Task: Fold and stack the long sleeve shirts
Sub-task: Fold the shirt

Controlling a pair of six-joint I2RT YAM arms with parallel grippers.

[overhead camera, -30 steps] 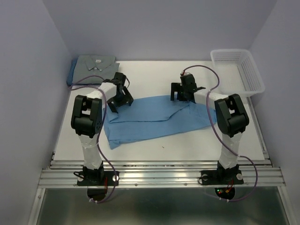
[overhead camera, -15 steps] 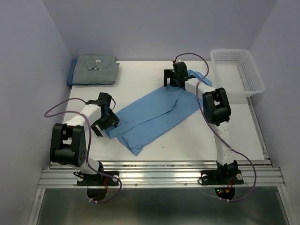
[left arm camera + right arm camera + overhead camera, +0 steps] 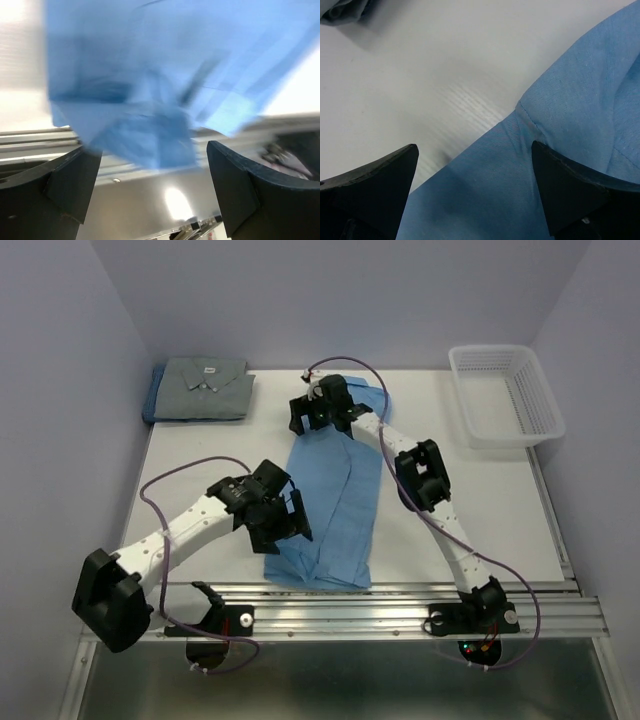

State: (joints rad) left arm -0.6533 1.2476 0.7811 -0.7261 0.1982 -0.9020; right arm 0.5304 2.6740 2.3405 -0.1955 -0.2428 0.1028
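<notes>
A light blue long sleeve shirt point(image 3: 335, 490) lies flat in a long strip running from the far middle of the table to its near edge. My left gripper point(image 3: 288, 533) hovers open over the strip's near left edge; in the left wrist view the shirt point(image 3: 150, 75) is blurred beyond the wide-apart fingers point(image 3: 50, 190). My right gripper point(image 3: 308, 423) stands open over the far left corner, where a seamed edge of the shirt point(image 3: 560, 125) lies between and below its fingers point(image 3: 590, 195). A folded grey shirt point(image 3: 205, 385) rests on a darker blue one point(image 3: 152, 405) at the back left.
A white mesh basket point(image 3: 505, 395) stands at the back right. Purple walls close in the white table point(image 3: 480, 500) on the left, back and right. A metal rail point(image 3: 350, 615) runs along the near edge.
The light blue shirt has turned from lying across the table to lying lengthways. The left gripper swung to its near end; the right gripper moved left along the far end.
</notes>
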